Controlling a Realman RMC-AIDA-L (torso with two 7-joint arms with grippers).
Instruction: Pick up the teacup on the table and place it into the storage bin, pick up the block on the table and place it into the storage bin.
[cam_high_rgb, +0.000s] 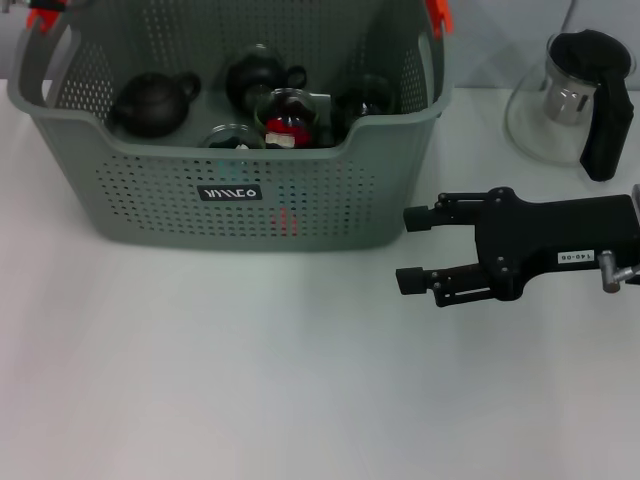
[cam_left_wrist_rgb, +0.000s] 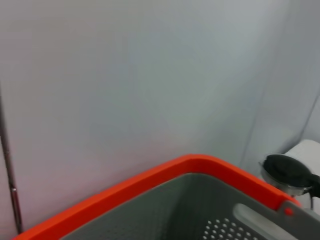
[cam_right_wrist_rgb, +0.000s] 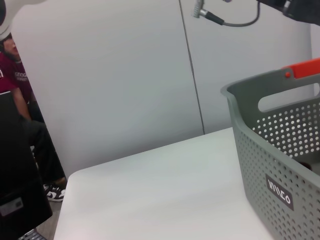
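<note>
The grey storage bin (cam_high_rgb: 235, 190) with perforated walls, orange-red handle tabs and a black label stands at the back left of the white table. Inside it lie a glass teacup (cam_high_rgb: 290, 108) with a red block (cam_high_rgb: 280, 128) by it, two dark teapots (cam_high_rgb: 150, 100), and other cups. My right gripper (cam_high_rgb: 412, 250) is held well above the table to the right of the bin, open and empty, fingers pointing toward the bin. The bin also shows in the right wrist view (cam_right_wrist_rgb: 280, 150) and the left wrist view (cam_left_wrist_rgb: 210, 210). My left gripper is out of view.
A glass kettle (cam_high_rgb: 575, 95) with a black lid and handle stands at the back right, behind my right arm. The white table (cam_high_rgb: 250, 380) stretches in front of the bin. A seated person (cam_right_wrist_rgb: 20, 115) shows beyond the table's far edge in the right wrist view.
</note>
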